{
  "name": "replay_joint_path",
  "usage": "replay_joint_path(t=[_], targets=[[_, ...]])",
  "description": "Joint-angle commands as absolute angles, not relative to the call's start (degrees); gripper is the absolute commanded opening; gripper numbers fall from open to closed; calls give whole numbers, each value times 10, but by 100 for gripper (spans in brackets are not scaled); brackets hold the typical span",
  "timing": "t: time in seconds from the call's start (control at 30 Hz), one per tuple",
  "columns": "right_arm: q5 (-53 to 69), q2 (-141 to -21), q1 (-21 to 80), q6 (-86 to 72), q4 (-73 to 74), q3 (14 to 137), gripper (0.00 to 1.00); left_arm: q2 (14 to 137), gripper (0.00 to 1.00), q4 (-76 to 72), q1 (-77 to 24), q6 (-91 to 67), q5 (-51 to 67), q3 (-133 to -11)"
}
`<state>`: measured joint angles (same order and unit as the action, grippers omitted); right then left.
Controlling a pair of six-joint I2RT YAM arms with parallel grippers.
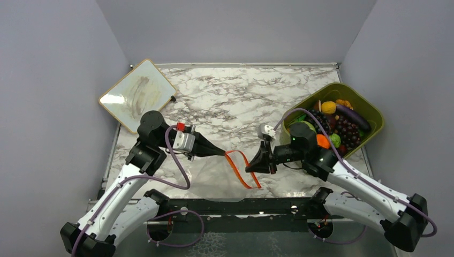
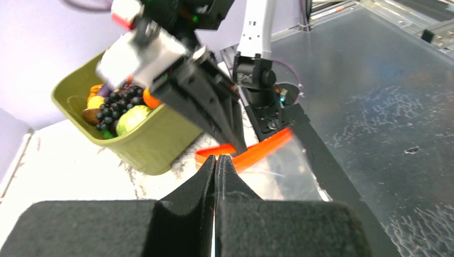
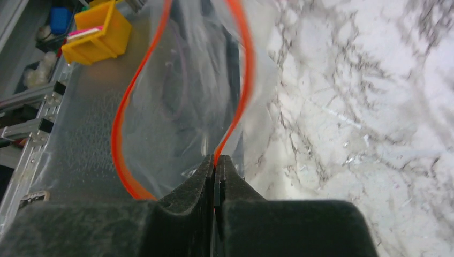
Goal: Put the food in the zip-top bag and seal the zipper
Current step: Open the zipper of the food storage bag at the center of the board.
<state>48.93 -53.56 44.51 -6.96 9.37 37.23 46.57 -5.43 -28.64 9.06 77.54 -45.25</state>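
Small clear crinkly zip-top bag (image 1: 242,172) hangs between the two arms, low over the near edge of the table, mouth spread open. Its thin red-orange zipper (image 1: 236,161) loops from one gripper to the other. Left gripper (image 1: 221,153) is closed tight, tips pinching the left end of the zipper. Right gripper (image 1: 250,168) is also clamped down, fingers (image 3: 206,170) together on the far lip of the zipper, which is seen clearly from the right wrist. Nothing visible inside the bag.

The food is all in the olive-green plastic bin (image 1: 375,114) at the right back of the table, just behind the right arm's wrist and well apart from the bag: dark purple grapes (image 1: 347,129), an orange piece (image 1: 323,141), a light-green ball (image 1: 335,140), a yellow round piece (image 1: 328,107) and a long purple eggplant-like piece (image 1: 354,117). The right arm's wrist lies between the bag and the bin.

A wood-framed whiteboard (image 1: 136,94) with smudges sits tilted at the table's left back corner, clear of both arms. White marble-pattern tabletop (image 1: 230,99) with grey veins. Black metal frame rail (image 1: 241,206) runs along the near edge under the bag. Plain grey walls (image 1: 48,80) on three sides. Yellow plastic boxes (image 3: 97,31) show off the table in the right wrist view.
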Motion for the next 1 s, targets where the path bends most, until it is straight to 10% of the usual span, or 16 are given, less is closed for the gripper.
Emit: replay_joint_path(t=[0.0, 0.57, 0.97], targets=[[445, -449, 445, -90, 40, 373, 2, 444, 2, -33, -289, 124, 689, -460], [258, -449, 444, -124, 72, 409, 2, 472, 97, 17, -289, -54, 332, -543], [99, -481, 445, -255, 66, 436, 2, 480, 99, 98, -290, -100, 161, -569]])
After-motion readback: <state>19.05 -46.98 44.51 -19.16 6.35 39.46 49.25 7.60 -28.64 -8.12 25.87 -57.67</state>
